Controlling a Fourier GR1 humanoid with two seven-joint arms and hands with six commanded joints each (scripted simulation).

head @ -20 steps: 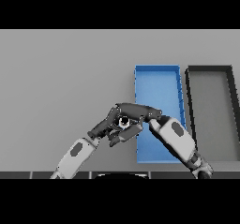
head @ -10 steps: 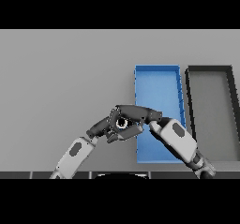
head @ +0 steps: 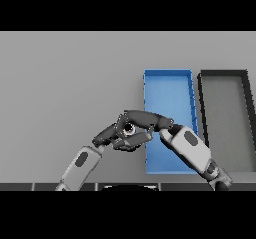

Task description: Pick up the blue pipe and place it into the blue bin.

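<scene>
Meeting at lower centre, the right hand (head: 145, 121) curls its fingers over the blue pipe (head: 129, 128) just left of the blue bin (head: 167, 75) — the left hand (head: 112, 135), fingers curled, crowds underneath and could knock it loose.

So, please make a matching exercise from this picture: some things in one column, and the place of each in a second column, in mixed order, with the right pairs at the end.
Things
1. blue bin
2. dark bin
3. left hand
4. right hand

Places
A. at the far right of the table
B. reaching leftward across the near left wall of the blue bin
C. between the bare grey table and the dark bin
D. just left of the blue bin, meeting the other hand

Pairs: 1-C, 2-A, 3-D, 4-B
</scene>
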